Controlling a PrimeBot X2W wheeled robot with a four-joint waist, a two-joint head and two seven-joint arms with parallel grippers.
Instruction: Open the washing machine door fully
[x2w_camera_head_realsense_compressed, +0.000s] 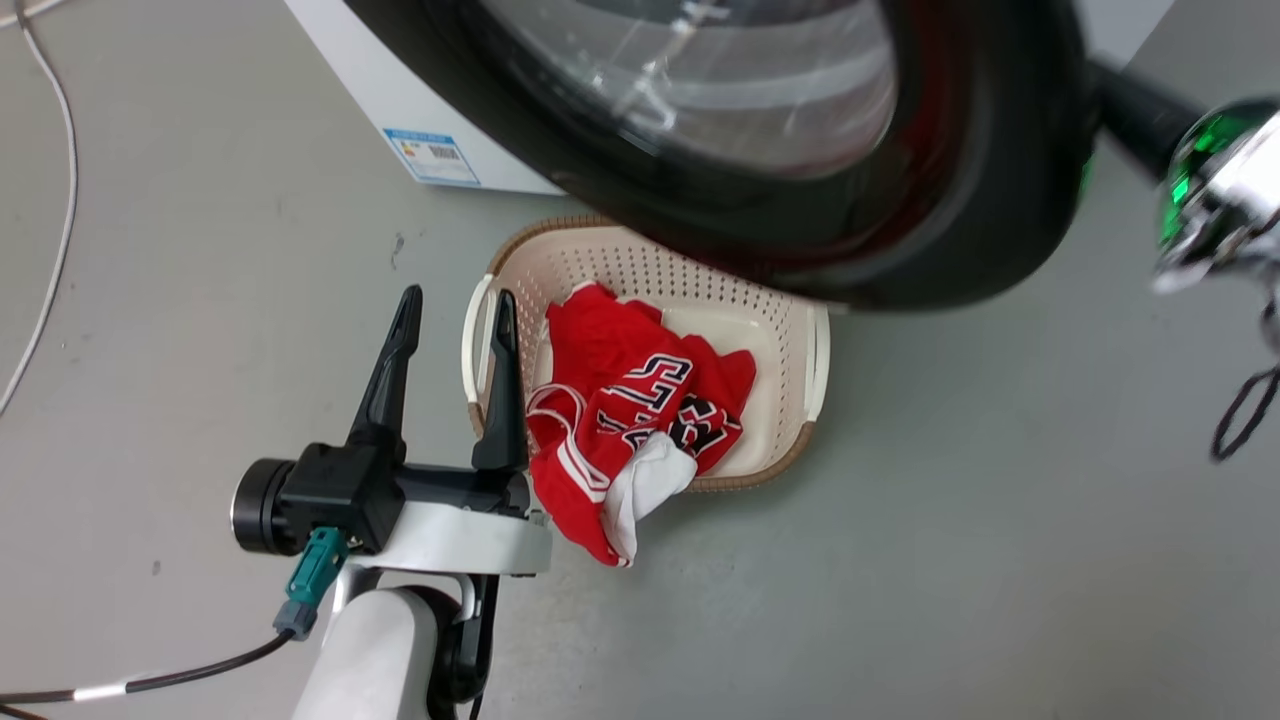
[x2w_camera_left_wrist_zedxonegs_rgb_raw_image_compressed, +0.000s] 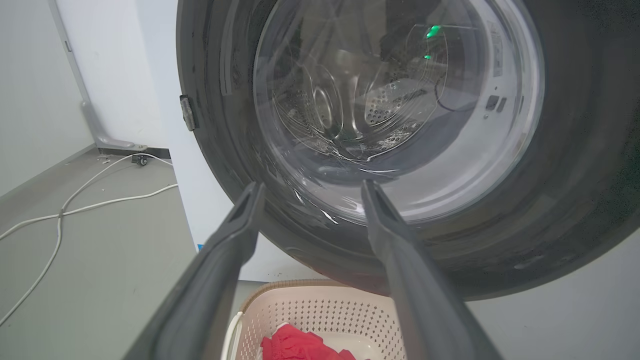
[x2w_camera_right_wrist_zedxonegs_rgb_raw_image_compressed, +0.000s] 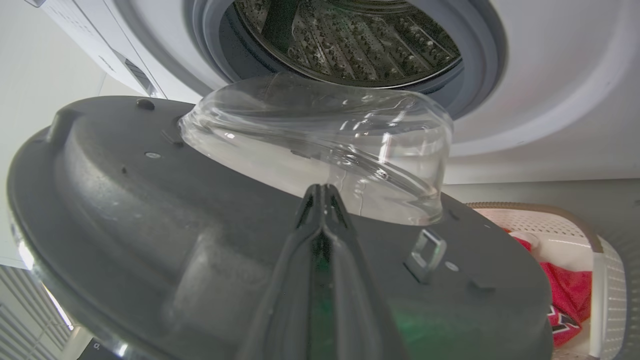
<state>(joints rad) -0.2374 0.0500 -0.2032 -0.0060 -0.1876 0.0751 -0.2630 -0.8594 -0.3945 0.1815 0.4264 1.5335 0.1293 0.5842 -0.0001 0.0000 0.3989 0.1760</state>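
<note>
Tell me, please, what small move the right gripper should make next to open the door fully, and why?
Probably push the right gripper outward against the inner face of the washing machine door, away from the steel drum. The gripper is shut and lies along that face, and the door looks only partly open. The open left gripper holds nothing.
</note>
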